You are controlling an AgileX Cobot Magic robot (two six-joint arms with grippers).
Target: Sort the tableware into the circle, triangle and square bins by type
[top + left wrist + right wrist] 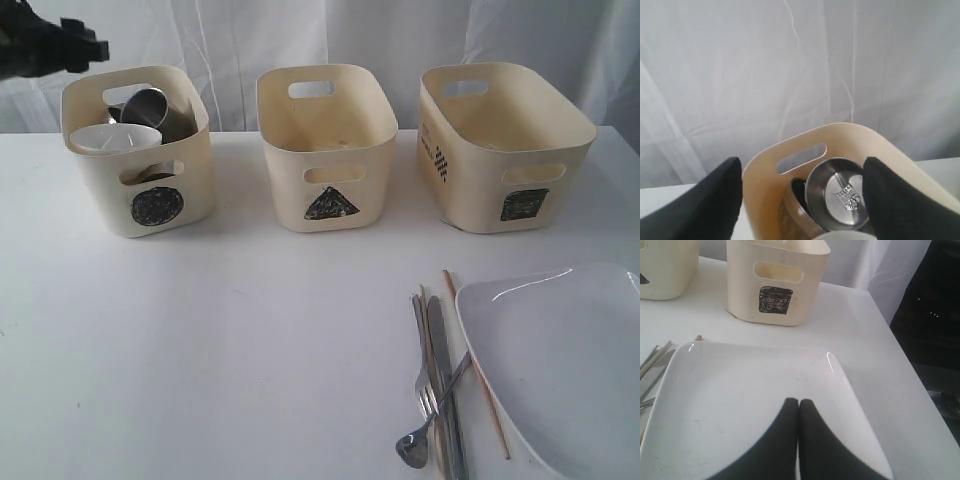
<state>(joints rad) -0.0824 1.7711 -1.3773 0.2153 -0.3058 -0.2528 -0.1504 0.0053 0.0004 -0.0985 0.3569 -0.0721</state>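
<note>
I am hovering my left gripper above the circle bin at the far left of the table, its fingers spread wide and gripping nothing. Both fingers are up in the air, higher than the bin's left part. Inside, a steel mug is lying tilted against the far wall, open mouth toward my left wrist camera. The small white bowl is sitting just in front of the mug, poking above the near rim. Another steel piece is lying under the mug, and I cannot tell what it is. The triangle bin and the square bin are standing to the right, each apart from its neighbour, with the white curtain close behind all three. I am holding my right gripper with its fingers pressed together, pinching nothing, over the near part of the large white plate. It is not touching the plate. The plate is lying at the near right, close to the table's right edge. Just beside its left rim the chopsticks, knife, fork and spoon are lying bunched and overlapping. The middle and near left of the table are giving me wide open room.
</note>
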